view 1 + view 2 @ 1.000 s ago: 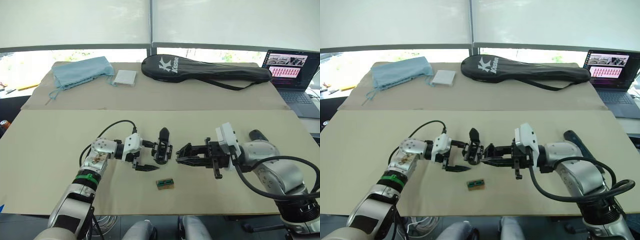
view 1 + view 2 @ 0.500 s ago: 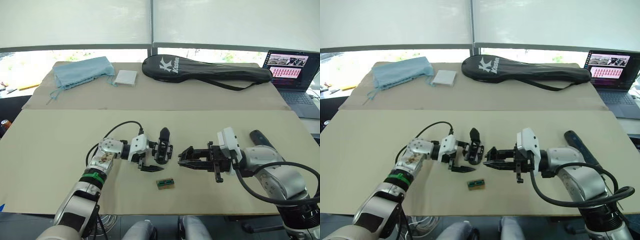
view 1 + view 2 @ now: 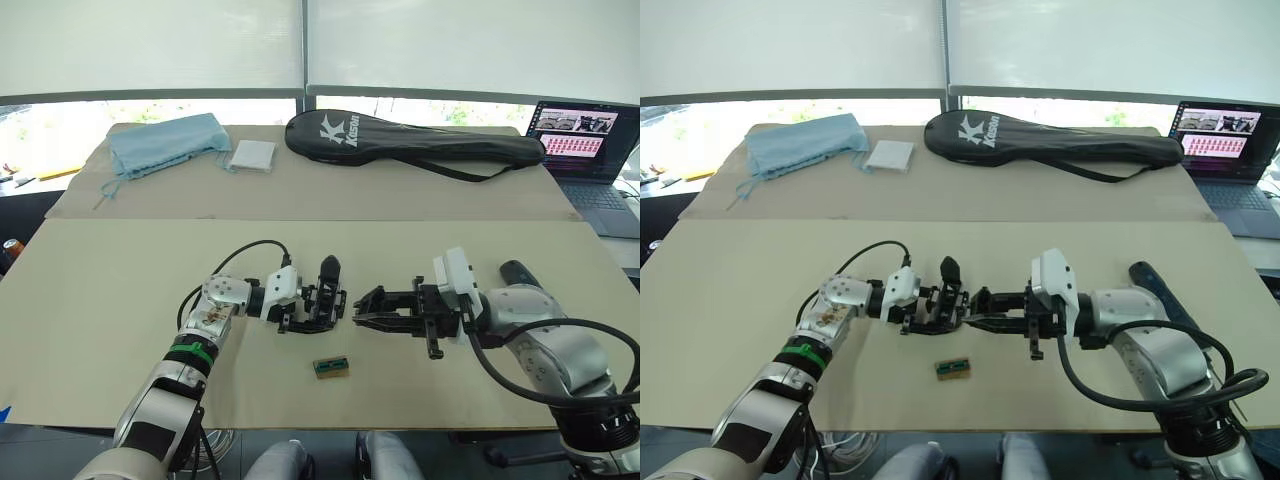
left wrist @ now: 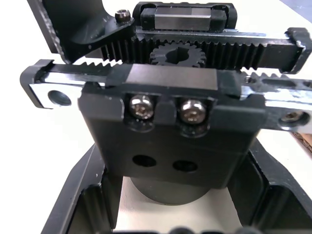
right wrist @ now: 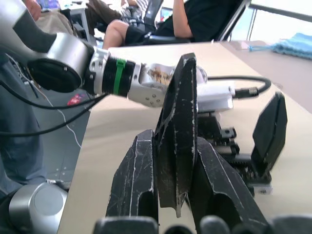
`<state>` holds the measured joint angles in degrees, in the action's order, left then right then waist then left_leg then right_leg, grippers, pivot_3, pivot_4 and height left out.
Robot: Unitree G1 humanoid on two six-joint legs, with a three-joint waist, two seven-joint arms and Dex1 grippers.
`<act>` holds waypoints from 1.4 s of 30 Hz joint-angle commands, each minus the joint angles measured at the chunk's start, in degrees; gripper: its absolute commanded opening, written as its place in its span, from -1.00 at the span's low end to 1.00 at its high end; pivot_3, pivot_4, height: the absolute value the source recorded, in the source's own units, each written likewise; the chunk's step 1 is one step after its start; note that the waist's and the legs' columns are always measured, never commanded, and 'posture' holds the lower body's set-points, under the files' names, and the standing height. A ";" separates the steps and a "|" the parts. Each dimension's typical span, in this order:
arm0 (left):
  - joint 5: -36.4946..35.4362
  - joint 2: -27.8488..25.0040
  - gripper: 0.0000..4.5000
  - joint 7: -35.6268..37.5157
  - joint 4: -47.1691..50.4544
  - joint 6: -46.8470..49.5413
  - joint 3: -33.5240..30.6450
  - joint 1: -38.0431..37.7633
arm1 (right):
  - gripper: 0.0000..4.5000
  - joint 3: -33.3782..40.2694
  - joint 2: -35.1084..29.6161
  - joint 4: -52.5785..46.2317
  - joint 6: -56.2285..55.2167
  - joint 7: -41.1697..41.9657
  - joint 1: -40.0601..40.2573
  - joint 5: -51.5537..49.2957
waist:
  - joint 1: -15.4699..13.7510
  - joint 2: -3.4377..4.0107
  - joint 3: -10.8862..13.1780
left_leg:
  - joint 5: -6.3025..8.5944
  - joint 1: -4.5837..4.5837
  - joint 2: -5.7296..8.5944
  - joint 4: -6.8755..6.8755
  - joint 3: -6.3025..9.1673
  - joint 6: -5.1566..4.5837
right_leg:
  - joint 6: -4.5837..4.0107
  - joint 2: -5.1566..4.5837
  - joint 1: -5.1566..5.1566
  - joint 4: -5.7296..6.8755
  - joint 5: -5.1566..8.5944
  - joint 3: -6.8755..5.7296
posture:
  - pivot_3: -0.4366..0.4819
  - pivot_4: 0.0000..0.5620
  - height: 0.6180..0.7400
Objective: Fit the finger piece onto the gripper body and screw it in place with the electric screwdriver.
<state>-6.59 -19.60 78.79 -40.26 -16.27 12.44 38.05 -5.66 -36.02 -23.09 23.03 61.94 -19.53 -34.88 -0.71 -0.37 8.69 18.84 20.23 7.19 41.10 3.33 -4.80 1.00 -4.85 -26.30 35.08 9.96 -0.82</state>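
In the left eye view, your left gripper (image 3: 312, 318) reaches across the tan table (image 3: 100, 300) to the gripper body (image 3: 326, 300). Its two black fingers sit apart, one on each side of the body's round base, and they look like they touch it. The body's own pointed finger sticks up just above them. Your right gripper (image 3: 366, 302) points at the body from the other side, with its tips just beside it. A small green-and-brown block (image 3: 331, 367) lies on the table near both grippers, touching neither. The electric screwdriver (image 3: 522, 276) lies behind your right arm, mostly hidden.

In the right eye view, you see the same thing: both grippers meet at the gripper body (image 3: 950, 300).

In the left wrist view, the gripper body (image 4: 170, 126) sits right between your two fingers (image 4: 78, 195). You can see its toothed bars, a little gear and two shiny screws.

In the right wrist view, your fingers (image 5: 134, 183) are squeezed onto the finger piece (image 5: 178, 131), which stands up between them with its point up. The gripper body (image 5: 248, 151) is just past the tips.
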 commanded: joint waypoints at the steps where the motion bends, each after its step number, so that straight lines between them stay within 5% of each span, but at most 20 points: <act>1: 1.39 0.52 0.05 -1.24 1.09 0.34 1.18 -0.95 | -0.80 -2.04 2.44 -0.52 -1.09 -1.49 -2.77 1.81 | -0.09 0.00 0.00 | 0.00 -0.01 0.00 0.00 0.00 0.00 | 0.00 0.00 0.01 0.00 0.00 0.00 | -0.05 -0.47 1.00; 10: 1.62 0.42 0.05 -3.41 3.93 3.47 1.57 -2.65 | -0.80 -6.85 10.85 4.42 -2.53 -6.10 -5.67 7.76 | -0.26 0.02 -0.02 | 0.00 -0.01 0.04 0.14 0.01 -0.01 | 0.04 0.04 0.04 0.08 -0.02 -0.07 | -0.05 -0.47 1.00; 42: 1.48 -0.91 0.05 -3.84 6.72 6.89 2.75 -3.83 | -0.80 -10.44 10.90 12.50 0.74 -4.91 -7.34 13.75 | 0.03 0.07 -0.06 | 0.00 -0.03 0.00 0.16 0.01 0.00 | 0.02 0.36 0.03 0.07 -0.06 -0.06 | -0.05 -0.47 1.00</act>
<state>-6.59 -20.41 74.51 -32.51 -9.79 13.70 34.46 -16.33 -24.91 -10.56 23.30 57.21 -26.18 -21.56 -0.67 -0.30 8.63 18.84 20.20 7.20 41.26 3.33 -4.80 1.02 -4.49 -26.27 35.15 9.90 -0.88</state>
